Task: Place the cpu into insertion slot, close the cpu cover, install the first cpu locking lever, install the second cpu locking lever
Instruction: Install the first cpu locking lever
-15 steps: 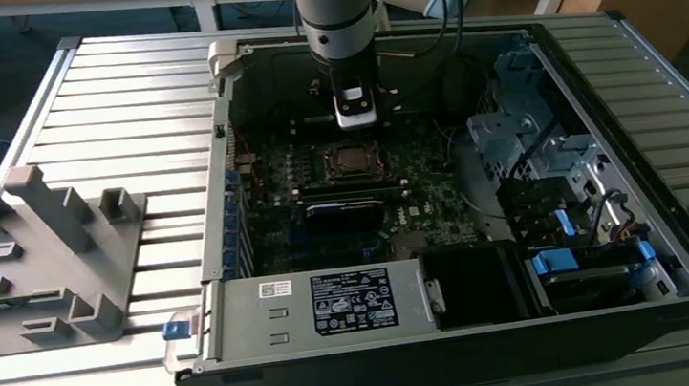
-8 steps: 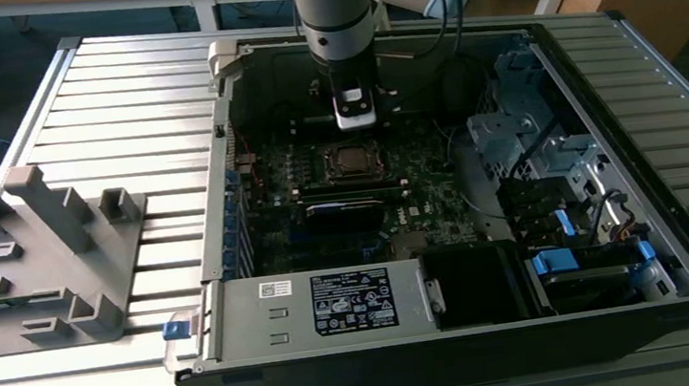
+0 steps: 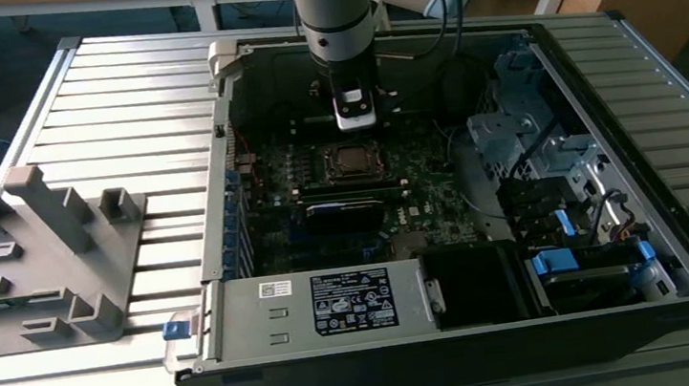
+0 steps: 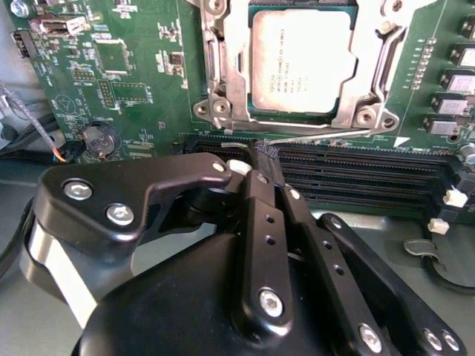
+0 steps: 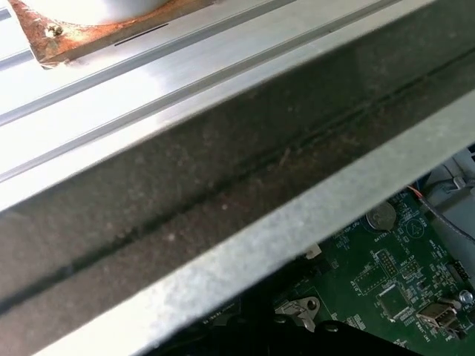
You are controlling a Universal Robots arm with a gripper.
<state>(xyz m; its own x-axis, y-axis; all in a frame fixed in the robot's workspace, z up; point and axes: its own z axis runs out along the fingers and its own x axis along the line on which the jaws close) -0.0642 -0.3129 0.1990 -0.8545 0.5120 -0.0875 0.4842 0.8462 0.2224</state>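
Note:
The cpu (image 4: 300, 59) lies flat in the insertion slot (image 3: 352, 160) on the green motherboard inside the open computer case. The silvery cpu cover (image 4: 226, 67) is folded down around it, framing its metal top. A thin metal locking lever (image 4: 326, 136) runs along the socket's edge on the gripper's side. My gripper (image 4: 261, 154) is shut, its black fingers (image 4: 256, 193) pressed together, with the tips right at this lever. I cannot tell whether they touch it. In the exterior view the gripper (image 3: 357, 124) hangs just beyond the socket.
Black memory slots (image 4: 356, 167) lie between gripper and socket. The case wall (image 5: 223, 185) passes close by the wrist. A labelled power supply (image 3: 330, 305) and blue-tabbed drive bays (image 3: 582, 259) stand at the case's near side. A grey fixture (image 3: 43, 253) sits at the exterior view's left.

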